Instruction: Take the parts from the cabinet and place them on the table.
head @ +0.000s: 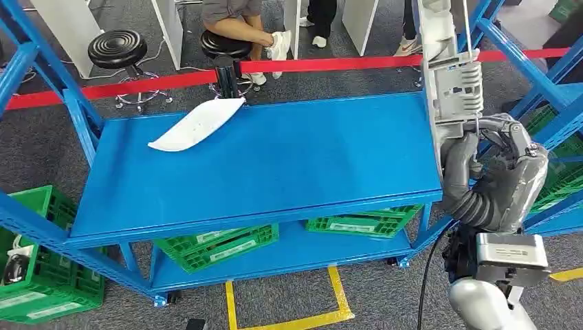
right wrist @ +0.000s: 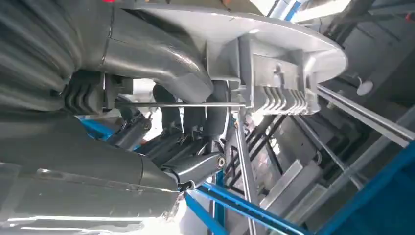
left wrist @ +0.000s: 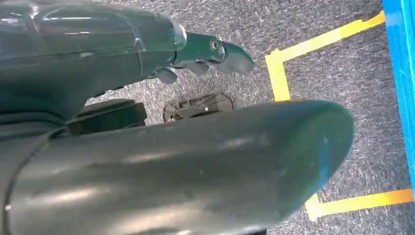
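Fingers (head: 462, 161) of right hand (head: 505, 179) grasp grey part (head: 450, 82), top cut off; left fingers (left wrist: 215, 51) unclear.

The grey ribbed part (head: 450, 75) in the right hand (head: 495, 161) runs past the head view's top edge. A seated person (head: 240, 20) there is cut off above the torso. The left hand (left wrist: 147, 122) overruns its wrist view; its fingers' pose is unclear.
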Tool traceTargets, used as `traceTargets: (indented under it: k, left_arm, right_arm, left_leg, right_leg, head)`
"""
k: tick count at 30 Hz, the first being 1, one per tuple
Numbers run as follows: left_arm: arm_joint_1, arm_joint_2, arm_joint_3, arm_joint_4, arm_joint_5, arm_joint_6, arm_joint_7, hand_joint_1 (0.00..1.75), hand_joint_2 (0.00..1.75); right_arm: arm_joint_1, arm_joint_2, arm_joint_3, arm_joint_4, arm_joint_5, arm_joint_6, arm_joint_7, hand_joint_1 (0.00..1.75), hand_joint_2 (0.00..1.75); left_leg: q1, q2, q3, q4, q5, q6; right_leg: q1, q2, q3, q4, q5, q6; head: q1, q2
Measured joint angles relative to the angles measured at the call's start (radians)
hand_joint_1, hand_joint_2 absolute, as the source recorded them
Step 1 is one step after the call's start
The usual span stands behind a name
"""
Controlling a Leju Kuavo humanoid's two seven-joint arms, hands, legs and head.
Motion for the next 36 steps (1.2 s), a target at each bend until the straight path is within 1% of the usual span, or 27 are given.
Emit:
traceTargets:
  k: [4, 6, 10, 13, 16, 18, 19, 20, 21, 22, 23, 24, 25, 26, 28, 30, 33, 36]
  left_arm:
    - [0.000, 0.000, 0.000, 0.000, 0.000, 0.000, 0.000, 0.00, 0.00]
    - [0.000, 0.000, 0.000, 0.000, 0.003, 0.000, 0.000, 0.00, 0.00]
    - [0.000, 0.000, 0.000, 0.000, 0.013, 0.004, 0.000, 0.00, 0.00]
    - [0.000, 0.000, 0.000, 0.000, 0.024, 0.006, 0.002, 0.00, 0.00]
    - [0.000, 0.001, 0.000, 0.000, 0.035, 0.008, 0.002, 0.00, 0.00]
    - [-0.001, 0.002, 0.000, 0.000, 0.045, 0.012, 0.002, 0.00, 0.00]
    - [-0.001, 0.003, 0.000, 0.000, 0.042, 0.019, -0.002, 0.00, 0.00]
    - [-0.001, 0.005, 0.000, 0.000, 0.036, 0.028, -0.013, 0.00, 0.00]
    - [-0.001, 0.006, 0.000, 0.000, 0.032, 0.038, -0.029, 0.00, 0.00]
    - [-0.002, 0.007, -0.001, 0.000, 0.032, 0.042, -0.041, 0.00, 0.00]
    - [-0.003, 0.008, -0.001, 0.000, 0.033, 0.045, -0.051, 0.00, 0.00]
    - [-0.003, 0.010, -0.001, 0.000, 0.035, 0.045, -0.053, 0.00, 0.00]
    - [-0.003, 0.011, -0.003, 0.000, 0.041, 0.045, -0.051, 0.00, 0.00]
    - [-0.003, 0.013, -0.006, 0.000, 0.044, 0.045, -0.047, 0.00, 0.00]
    - [-0.004, 0.015, -0.010, 0.000, 0.047, 0.045, -0.034, 0.00, 0.00]
    - [-0.004, 0.017, -0.015, 0.000, 0.048, 0.045, -0.024, 0.00, 0.00]
    - [-0.004, 0.021, -0.017, 0.000, 0.051, 0.047, -0.021, 0.00, 0.00]
    - [-0.004, 0.026, -0.017, 0.000, 0.057, 0.051, -0.036, 0.00, 0.00]
  right_arm:
    - [0.000, 0.004, -0.005, -0.011, -0.001, -0.004, 0.000, 1.75, 1.75]
    - [0.000, 0.007, -0.005, -0.016, -0.024, -0.004, -0.013, 1.75, 1.75]
    - [0.001, 0.017, 0.000, -0.040, -0.077, -0.006, -0.069, 1.75, 1.75]
    - [0.001, 0.031, 0.010, -0.075, -0.190, 0.016, -0.124, 1.75, 1.75]
    - [0.001, 0.043, 0.028, -0.100, -0.339, 0.071, -0.178, 1.75, 1.75]
    - [0.001, 0.056, 0.043, -0.103, -0.531, 0.149, -0.229, 1.75, 1.75]
    - [0.001, 0.063, 0.050, -0.102, -0.601, 0.188, -0.244, 1.75, 1.75]
    - [0.001, 0.068, 0.061, -0.101, -0.691, 0.255, -0.252, 1.75, 1.75]
    - [-0.001, 0.071, 0.074, -0.096, -0.818, 0.350, -0.261, 1.75, 1.75]
    - [-0.001, 0.072, 0.087, -0.092, -0.924, 0.426, -0.267, 1.75, 1.75]
    - [-0.002, 0.076, 0.098, -0.086, -1.007, 0.482, -0.274, 1.75, 1.75]
    - [-0.006, 0.079, 0.111, -0.080, -1.052, 0.513, -0.276, 1.75, 1.75]
    - [-0.013, 0.085, 0.131, -0.071, -1.081, 0.541, -0.275, 1.75, 1.75]
    - [-0.021, 0.087, 0.155, -0.065, -1.088, 0.554, -0.267, 1.75, 1.75]
    - [-0.033, 0.087, 0.189, -0.058, -1.102, 0.568, -0.247, 1.75, 1.75]
    - [-0.043, 0.087, 0.204, -0.050, -1.112, 0.581, -0.229, 1.75, 1.75]
    - [-0.049, 0.086, 0.232, -0.037, -1.117, 0.588, -0.211, 1.75, 1.75]
    - [-0.047, 0.085, 0.247, -0.022, -1.110, 0.587, -0.223, 1.75, 1.75]
  left_leg:
    - [0.000, 0.001, 0.000, 0.000, 0.000, 0.000]
    - [0.000, 0.001, 0.000, 0.000, 0.000, 0.000]
    - [0.000, 0.001, 0.000, 0.000, 0.000, 0.000]
    - [0.000, 0.001, 0.000, 0.000, 0.000, 0.000]
    - [0.000, 0.001, 0.000, 0.000, 0.000, 0.000]
    - [0.000, 0.002, 0.000, 0.000, 0.000, 0.000]
    - [0.000, 0.002, -0.001, -0.001, 0.000, 0.000]
    - [0.000, 0.003, -0.002, -0.001, 0.000, 0.000]
    - [0.000, 0.004, -0.001, -0.001, 0.000, 0.000]
    - [0.000, 0.004, 0.000, -0.001, 0.000, 0.000]
    - [0.000, 0.004, 0.000, -0.001, 0.000, 0.000]
    - [0.000, 0.004, 0.000, -0.001, 0.000, 0.000]
    - [0.000, 0.004, 0.000, -0.001, 0.000, 0.000]
    - [0.001, 0.004, 0.000, -0.001, 0.000, 0.000]
    - [0.001, 0.004, 0.000, -0.001, 0.000, 0.000]
    - [0.001, 0.004, 0.000, -0.001, 0.000, 0.000]
    - [0.000, 0.005, 0.000, -0.001, 0.000, 0.000]
    - [0.000, 0.004, 0.000, -0.001, 0.000, 0.000]
  right_leg:
    - [0.000, 0.001, 0.000, 0.000, 0.000, 0.000]
    - [0.000, 0.001, 0.000, 0.000, 0.000, 0.000]
    - [0.000, 0.001, 0.000, 0.000, 0.000, 0.000]
    - [0.000, 0.001, 0.000, 0.000, 0.000, 0.000]
    - [0.000, 0.001, 0.000, 0.000, 0.000, 0.000]
    - [0.000, 0.001, 0.000, 0.000, 0.000, 0.000]
    - [0.000, 0.001, 0.000, 0.000, 0.000, 0.000]
    - [0.000, 0.001, 0.000, 0.000, 0.000, 0.000]
    - [0.000, 0.001, 0.000, 0.000, 0.000, 0.000]
    - [0.000, 0.001, 0.000, 0.000, 0.000, 0.000]
    - [0.000, 0.001, 0.000, 0.000, 0.000, 0.000]
    - [0.000, 0.001, 0.000, 0.000, 0.000, 0.000]
    - [0.000, 0.001, -0.001, 0.000, 0.000, 0.000]
    - [0.000, 0.001, -0.001, 0.001, 0.000, 0.000]
    - [0.000, 0.001, 0.000, 0.001, 0.000, 0.000]
    - [0.000, 0.001, 0.000, 0.001, 0.000, 0.000]
    - [0.000, 0.001, 0.000, 0.000, 0.000, 0.000]
    - [0.000, 0.001, 0.000, 0.000, 0.000, 0.000]
  head:
    - [-0.001, 0.000]
    - [0.000, 0.000]
    - [-0.001, 0.000]
    - [0.000, 0.000]
    - [-0.001, 0.000]
    - [0.000, 0.000]
    - [0.000, 0.000]
    - [0.000, 0.000]
    - [0.000, 0.000]
    - [-0.001, 0.000]
    - [-0.002, 0.000]
    - [-0.001, 0.000]
    - [-0.001, 0.000]
    - [-0.002, 0.000]
    - [-0.002, 0.000]
    - [-0.002, 0.000]
    - [-0.001, 0.000]
    - [-0.001, 0.000]
